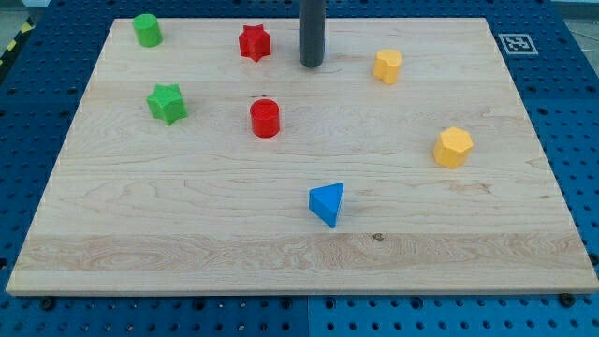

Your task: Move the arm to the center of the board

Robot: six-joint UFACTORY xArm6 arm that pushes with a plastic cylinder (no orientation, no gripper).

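Blue perforated panels surround a pale wooden tabletop [168,225], its grain running across the view, with a black-and-white marker tag [516,43] at its top right corner. My tip [312,65] rests near the view's top edge, a little right of the midline, between the red star block [254,42] on its left and the small yellow block [387,66] on its right, apart from both. No jaws exist on this rig, so nothing opens, closes or is held; the rod only touches the wood.

What matters for the coming move is that the board's center lies straight toward the view's bottom from my tip, roughly level with or just below the red cylinder [265,118] and above the blue triangular block [328,204]. I judge the path downward to be free: the red cylinder sits to the left of that line, and the blue block lies beyond the stopping place. Drifting left could clip the cylinder.

2 green blocks, a cylinder-like green block [147,30] and a green star block [168,103], sit at the left; a larger yellow hexagonal block [453,147] sits well to the right.
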